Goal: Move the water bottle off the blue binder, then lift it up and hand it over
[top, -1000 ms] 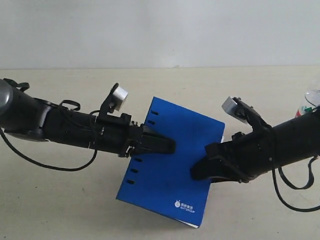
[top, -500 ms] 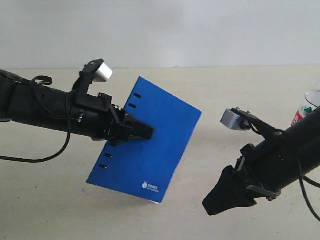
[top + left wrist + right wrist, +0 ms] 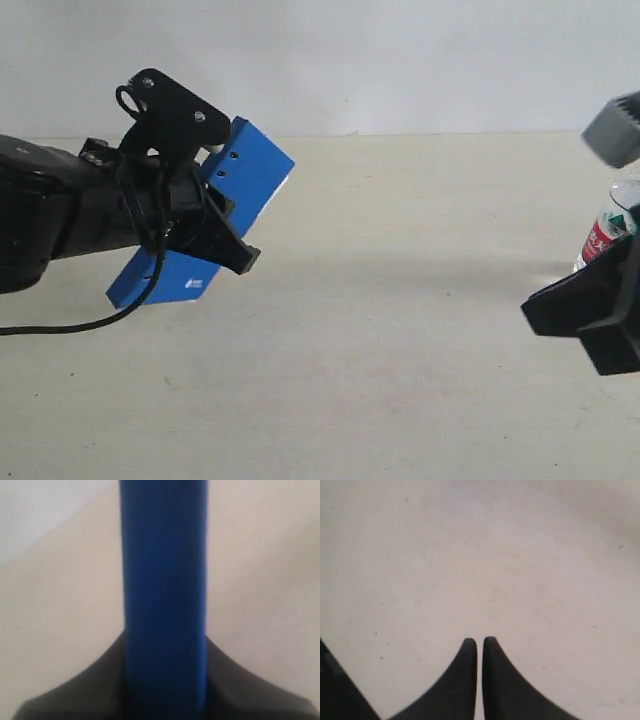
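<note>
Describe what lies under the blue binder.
Only bare table shows beneath the blue binder, held aloft in the left arm's jaws. The arm covers the binder's middle and some table behind.

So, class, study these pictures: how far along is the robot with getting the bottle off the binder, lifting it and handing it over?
Done: the water bottle stands at the far right, apart from the blue binder. In hand: the left claw holds the binder, clamped, clear of the table; the right claw is shut and empty. The handover looks done too, from the right claw to the left.
</note>
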`<state>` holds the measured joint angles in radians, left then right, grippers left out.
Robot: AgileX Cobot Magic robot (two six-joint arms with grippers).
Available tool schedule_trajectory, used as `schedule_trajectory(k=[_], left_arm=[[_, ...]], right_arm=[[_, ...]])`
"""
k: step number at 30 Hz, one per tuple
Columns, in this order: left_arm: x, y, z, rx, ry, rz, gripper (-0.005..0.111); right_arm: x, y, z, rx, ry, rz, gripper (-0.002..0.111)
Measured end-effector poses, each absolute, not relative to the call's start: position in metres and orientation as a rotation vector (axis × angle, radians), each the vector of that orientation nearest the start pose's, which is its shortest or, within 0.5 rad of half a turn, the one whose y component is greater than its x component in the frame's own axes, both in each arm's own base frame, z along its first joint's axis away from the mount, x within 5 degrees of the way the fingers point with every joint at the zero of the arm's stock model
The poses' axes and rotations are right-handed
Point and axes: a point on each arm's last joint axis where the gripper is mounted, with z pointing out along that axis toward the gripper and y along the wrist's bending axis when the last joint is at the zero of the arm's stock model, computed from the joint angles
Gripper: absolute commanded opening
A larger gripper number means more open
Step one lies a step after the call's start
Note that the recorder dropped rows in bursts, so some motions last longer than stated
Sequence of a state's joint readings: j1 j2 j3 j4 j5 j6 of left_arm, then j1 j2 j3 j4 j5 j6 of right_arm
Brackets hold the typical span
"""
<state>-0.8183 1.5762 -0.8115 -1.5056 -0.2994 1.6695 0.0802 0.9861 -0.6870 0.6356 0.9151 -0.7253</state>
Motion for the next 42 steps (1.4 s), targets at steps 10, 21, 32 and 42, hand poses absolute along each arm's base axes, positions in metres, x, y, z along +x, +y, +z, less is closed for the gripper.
schedule_trajectory(k=[10, 21, 32, 42], left_arm=[[0.231, -0.218, 0.219, 0.862, 1.952, 0.048, 0.005], [0.215, -0.205, 0.261, 0.41, 1.925, -0.089, 0.005], [0.21, -0.217, 0.298, 0.387, 1.589, -0.291, 0.005], [0.219, -0.222, 0.288, 0.35, 1.58, -0.234, 0.005]], right_arm=[[0.135, 0.037, 0.299, -0.626, 2.356, 0.25, 0.0], [0.133, 0.03, 0.295, -0.495, 2.454, 0.193, 0.0], [0.135, 0.029, 0.297, -0.455, 2.433, 0.192, 0.0], [0.134, 0.029, 0.296, -0.459, 2.449, 0.198, 0.0]])
